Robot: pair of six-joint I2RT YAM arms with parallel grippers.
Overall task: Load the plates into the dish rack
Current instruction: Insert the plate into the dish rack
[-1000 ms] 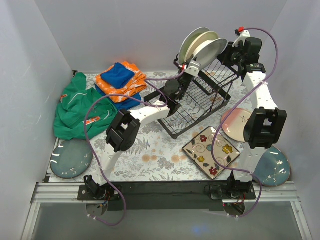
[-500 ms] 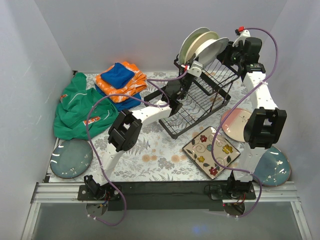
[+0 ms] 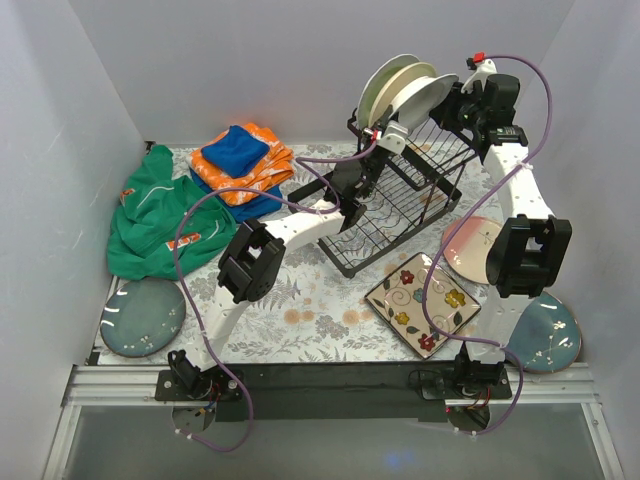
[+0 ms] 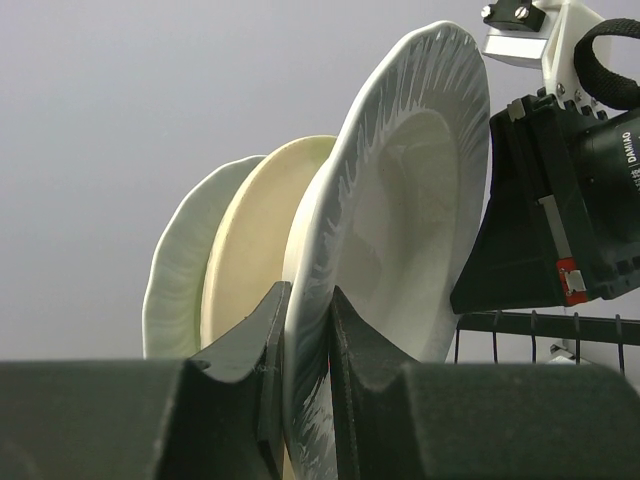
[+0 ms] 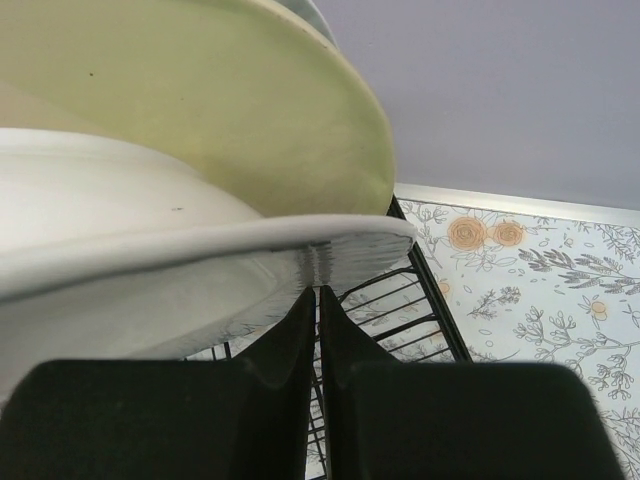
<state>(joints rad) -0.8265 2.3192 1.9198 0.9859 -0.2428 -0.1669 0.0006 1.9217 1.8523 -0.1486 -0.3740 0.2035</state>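
The black wire dish rack (image 3: 400,205) stands at the table's middle back. Three plates stand on edge in its raised section: a white scalloped one (image 3: 383,80), a cream one (image 3: 410,82) and a white one (image 3: 432,95). My left gripper (image 3: 388,130) is shut on the lower rim of the nearest white plate (image 4: 390,220), seen between its jaws in the left wrist view (image 4: 305,330). My right gripper (image 3: 452,100) is shut, its tips (image 5: 315,295) touching that plate's rim (image 5: 150,240) from the other side. The cream plate (image 5: 200,100) is behind it.
A square flowered plate (image 3: 422,303) and a pink-and-cream plate (image 3: 470,245) lie right of the rack. Dark teal plates lie at the front left (image 3: 142,317) and front right (image 3: 548,335). Folded orange and blue cloths (image 3: 240,160) and a green garment (image 3: 160,215) lie at the back left.
The left gripper and the white plate have hardly moved. The right gripper has moved a little to the left against the rim.
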